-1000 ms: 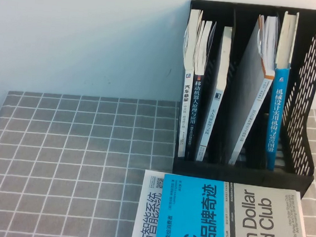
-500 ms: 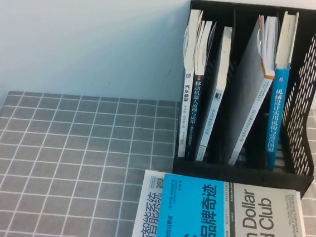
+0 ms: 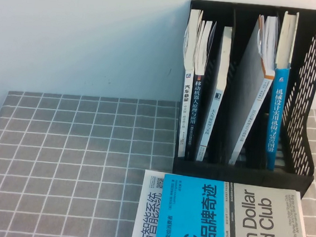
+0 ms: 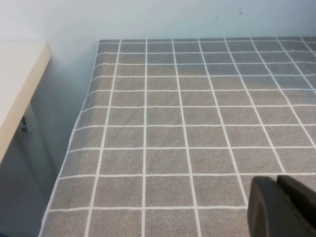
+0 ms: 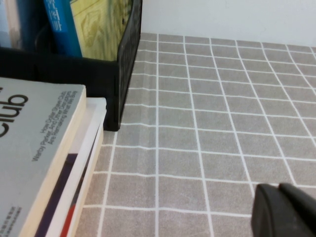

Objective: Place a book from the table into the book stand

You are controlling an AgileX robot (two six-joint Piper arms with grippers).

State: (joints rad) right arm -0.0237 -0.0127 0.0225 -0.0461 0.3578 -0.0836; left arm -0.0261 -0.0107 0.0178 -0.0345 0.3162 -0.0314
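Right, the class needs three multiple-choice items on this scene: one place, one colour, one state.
1. Where is the book? A in the stand; B lying on the table before the stand; C in a gripper.
2. The stand's colour? A white; B black; C blue.
3. The left gripper is? A shut; B wide open; C holding a book.
Key: B, it lies before the stand; B, its mesh is black; A, it hangs shut over bare table; the right gripper hangs beside the book.

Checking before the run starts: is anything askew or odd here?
Two books in the book stand lean in their slots; the rest stand upright. Left gripper and right gripper hover over bare table.
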